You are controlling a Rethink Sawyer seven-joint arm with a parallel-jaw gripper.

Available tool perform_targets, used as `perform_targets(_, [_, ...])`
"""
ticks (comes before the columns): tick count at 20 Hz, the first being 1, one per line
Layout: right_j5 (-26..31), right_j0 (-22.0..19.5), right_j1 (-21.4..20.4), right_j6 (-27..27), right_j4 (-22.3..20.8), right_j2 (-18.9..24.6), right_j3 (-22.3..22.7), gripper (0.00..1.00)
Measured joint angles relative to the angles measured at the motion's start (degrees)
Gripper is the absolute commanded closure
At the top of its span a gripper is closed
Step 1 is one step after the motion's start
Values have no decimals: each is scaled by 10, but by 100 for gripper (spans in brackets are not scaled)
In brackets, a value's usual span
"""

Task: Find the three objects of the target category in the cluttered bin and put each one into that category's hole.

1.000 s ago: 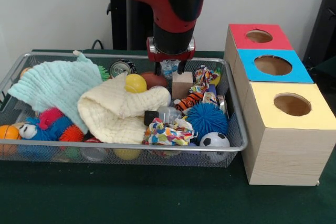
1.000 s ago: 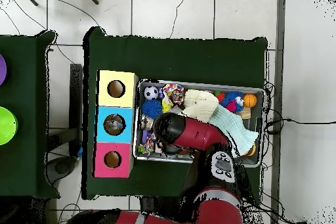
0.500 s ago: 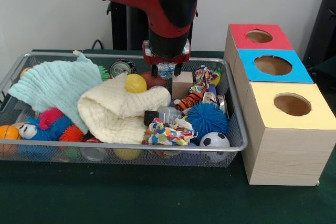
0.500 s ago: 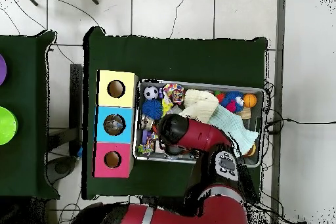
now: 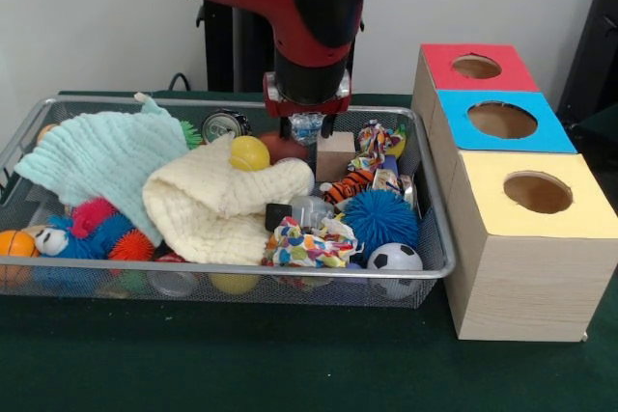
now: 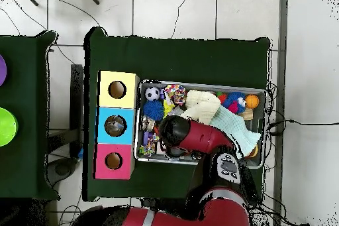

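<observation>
Front view: the claw (image 5: 307,128) hangs low over the far side of the bin (image 5: 436,202), toward the end nearest the 3 boxes. Its 2 fingers stand apart with a crumpled clear-and-blue plastic item (image 5: 307,125) between them; whether they actually grip it I cannot tell. Directly below and beside are a brown ball (image 5: 280,148), a small wooden block (image 5: 335,154) and a yellow ball (image 5: 249,152).

The bin sits on the green bench (image 5: 241,364), toward its edge on the picture's left, with the red box (image 5: 473,67), blue box (image 5: 502,121) and yellow box (image 5: 537,195) in a row just beside its right end.

Contents: mint cloth (image 5: 106,156), cream cloth (image 5: 227,205), blue spiky ball (image 5: 379,221), soccer ball (image 5: 394,260), tin can (image 5: 224,125), assorted plush and patterned fabric toys.

Overhead view: the arm (image 6: 192,136) covers the bin's side nearest the robot; claw hidden.

Risks, judged:
- Items are packed tight. Closing here may catch the block or brown ball along with the plastic item, or pinch only an edge that slips on lift.
- The 2 cloths cover much of the bin, so category members could be hidden underneath and missed.
- A dangling item may snag on a hole rim at drop.
</observation>
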Motion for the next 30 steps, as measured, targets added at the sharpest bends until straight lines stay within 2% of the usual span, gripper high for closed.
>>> perform_targets(5, [14, 12, -10, 0, 0, -6, 2, 0])
perform_targets(14, [80, 26, -31, 0, 0, -14, 2, 0])
perform_targets(28, [63, 18, -25, 0, 0, -16, 2, 0])
perform_targets(29, [60, 18, -24, 0, 0, -16, 2, 100])
perform_targets(30, [59, 18, -24, 0, 0, -16, 2, 100])
